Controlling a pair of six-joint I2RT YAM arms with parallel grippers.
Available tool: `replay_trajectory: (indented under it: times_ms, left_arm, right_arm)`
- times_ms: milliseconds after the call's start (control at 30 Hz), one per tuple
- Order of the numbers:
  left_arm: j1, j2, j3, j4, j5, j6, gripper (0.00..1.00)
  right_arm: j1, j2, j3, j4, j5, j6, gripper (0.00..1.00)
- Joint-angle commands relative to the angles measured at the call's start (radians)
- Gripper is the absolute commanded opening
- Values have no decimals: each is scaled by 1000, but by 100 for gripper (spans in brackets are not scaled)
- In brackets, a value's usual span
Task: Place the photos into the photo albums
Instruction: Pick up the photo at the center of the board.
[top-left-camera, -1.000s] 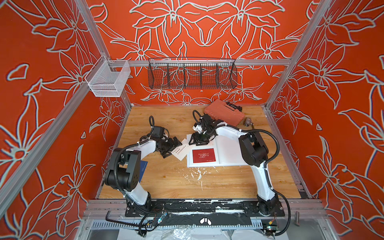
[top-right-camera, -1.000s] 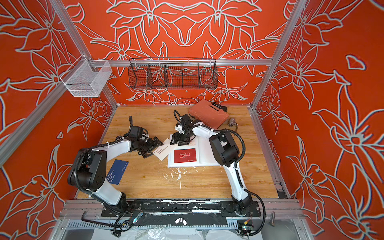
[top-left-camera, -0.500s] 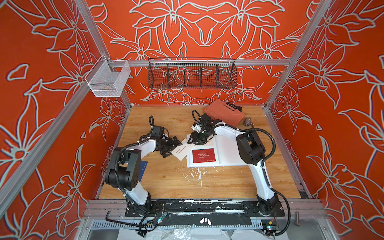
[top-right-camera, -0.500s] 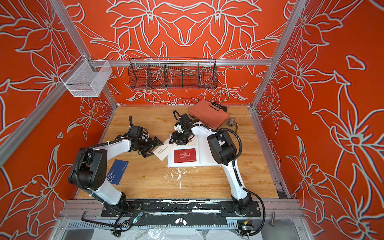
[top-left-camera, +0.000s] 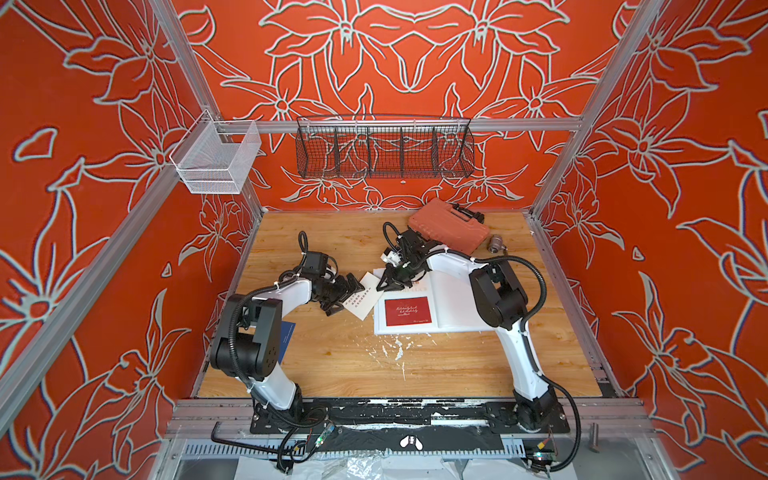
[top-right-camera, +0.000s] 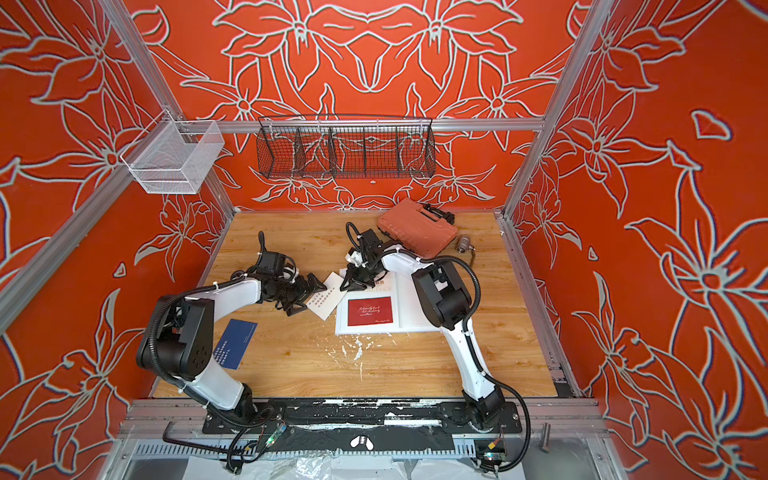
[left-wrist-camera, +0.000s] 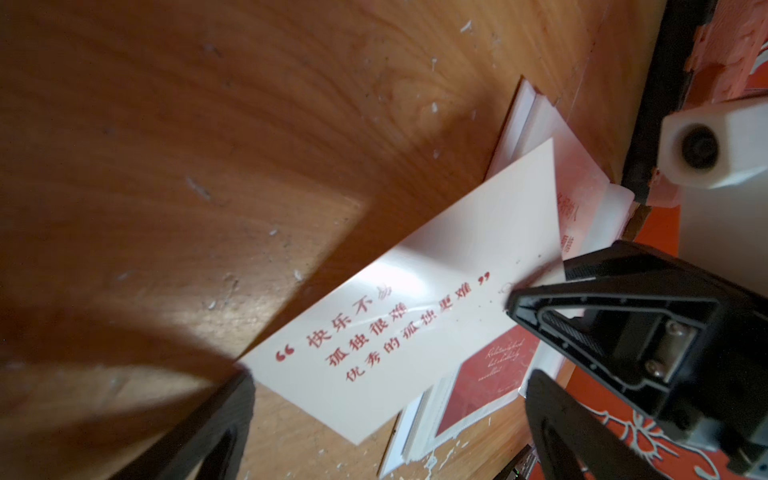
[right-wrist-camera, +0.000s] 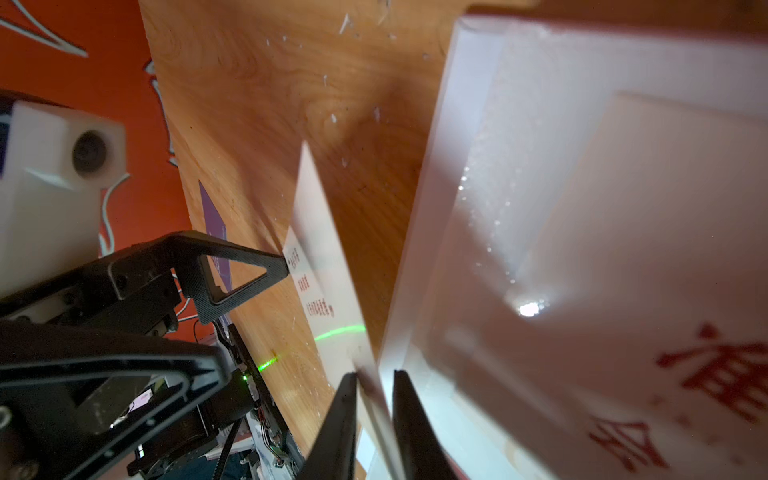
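Item, right claw (right-wrist-camera: 374, 374): narrowed onto one corner of the white card (top-left-camera: 368, 296). We read this as a pinch to lift and steer it toward a sleeve. Item, left claw (top-left-camera: 347, 295): spread wide at the card's opposite end, gripping nothing, and we judge it is there to steady the card or yield it to its partner. The card lies askew, overlapping the left edge of the open photo album (top-left-camera: 453, 299), mid-bench. Dark red card (top-left-camera: 407, 311): on the album's left page, apparently placed. Navy card (top-right-camera: 235, 343): flat near the bench's (top-left-camera: 415, 365) left edge, unfiled.
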Motion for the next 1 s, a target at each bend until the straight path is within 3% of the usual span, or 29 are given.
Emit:
replay_trajectory:
  times_ms: [0,133,267,467,633,967]
  left_arm:
    - [5,-61,-16,-38,-27,24,100]
    - [5,-160,-31,12,-15,6,98]
    - [4,-228,-78,149,37,-87,97]
    - [4,-170,-88,321,134,-244,97]
    - [5,-152,-88,399,158,-305,97]
    - [6,-95,-125,646,189,-464,97]
  right_arm:
    - [-7,-38,-24,61,-23,44,9]
    - [-28,-120,-92,172,-37,121,1]
    - [-62,-201,-161,289,-45,207,0]
    - [-89,-250,-216,431,-90,310,0]
    - [-106,-275,-284,591,-115,416,0]
    - [-104,-246,-263,670,-189,483,0]
